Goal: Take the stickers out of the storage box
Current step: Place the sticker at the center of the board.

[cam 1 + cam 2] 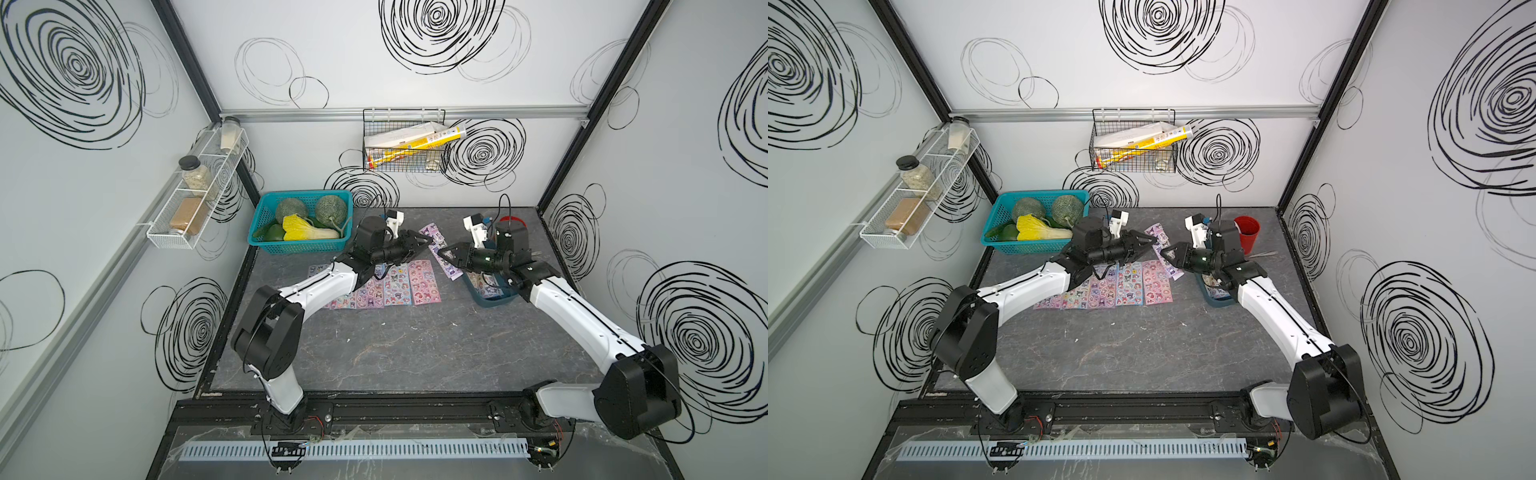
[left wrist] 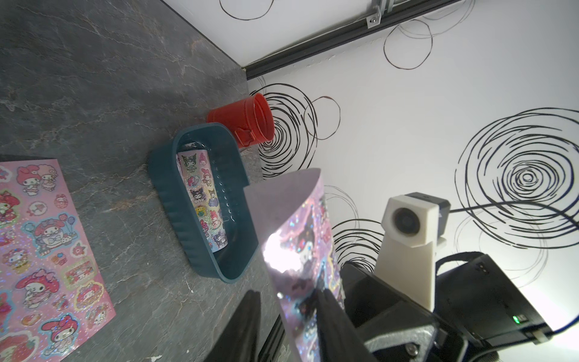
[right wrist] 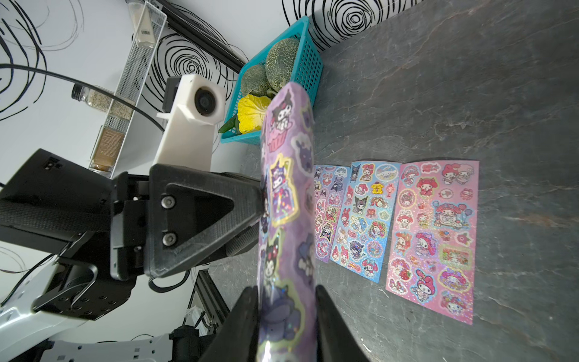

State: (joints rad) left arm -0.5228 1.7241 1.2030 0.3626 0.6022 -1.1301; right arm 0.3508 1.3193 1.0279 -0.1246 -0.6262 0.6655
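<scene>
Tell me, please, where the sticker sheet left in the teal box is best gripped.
Probably at a short end, coming down from above: the sheet lies flat along the floor of the storage box, whose solid walls block any sideways approach.

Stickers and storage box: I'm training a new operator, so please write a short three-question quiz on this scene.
1. True or false: the storage box is empty.
2. What does the right gripper hold? A) red cup B) lilac sticker sheet C) melon
3. Fill in: in the row of sheets on the table, the one nearest the storage box is ____.
Key: 1 false, a printed sheet lies in it; 2 B; 3 pink.
</scene>
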